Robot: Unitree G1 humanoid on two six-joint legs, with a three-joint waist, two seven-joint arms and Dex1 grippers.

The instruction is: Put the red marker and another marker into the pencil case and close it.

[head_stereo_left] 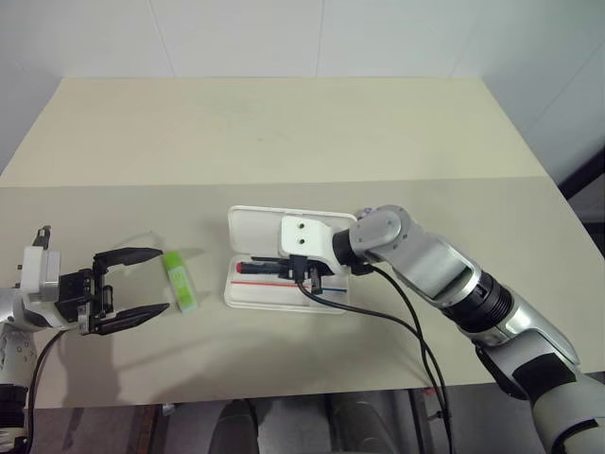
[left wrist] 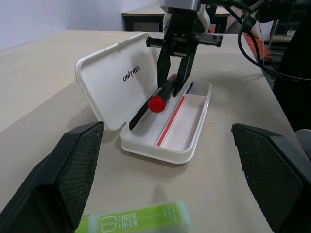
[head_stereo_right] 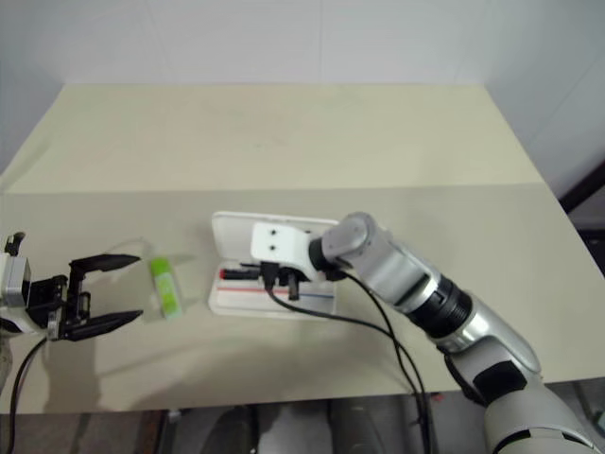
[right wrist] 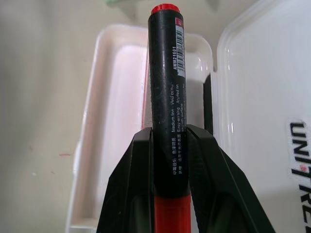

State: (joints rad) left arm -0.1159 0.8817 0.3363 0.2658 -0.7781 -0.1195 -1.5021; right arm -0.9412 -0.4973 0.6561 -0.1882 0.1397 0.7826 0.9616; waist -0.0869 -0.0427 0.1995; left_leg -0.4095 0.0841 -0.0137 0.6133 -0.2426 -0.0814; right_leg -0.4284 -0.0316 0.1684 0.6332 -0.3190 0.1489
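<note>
bright, even light (soft shadows), sharp.

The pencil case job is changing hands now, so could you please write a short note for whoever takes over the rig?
Right tool: shut on the red marker, held over the tray of the open pencil case, not yet released.
Left tool: open, empty, facing the green marker, which lies on the table left of the case.
Done: case open, red marker brought to it.
Left: release the red marker inside, put the green marker in, close the lid.

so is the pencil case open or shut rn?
Open. The pencil case has its lid swung up and back, tray exposed; the right gripper holds the red marker over it.
</note>
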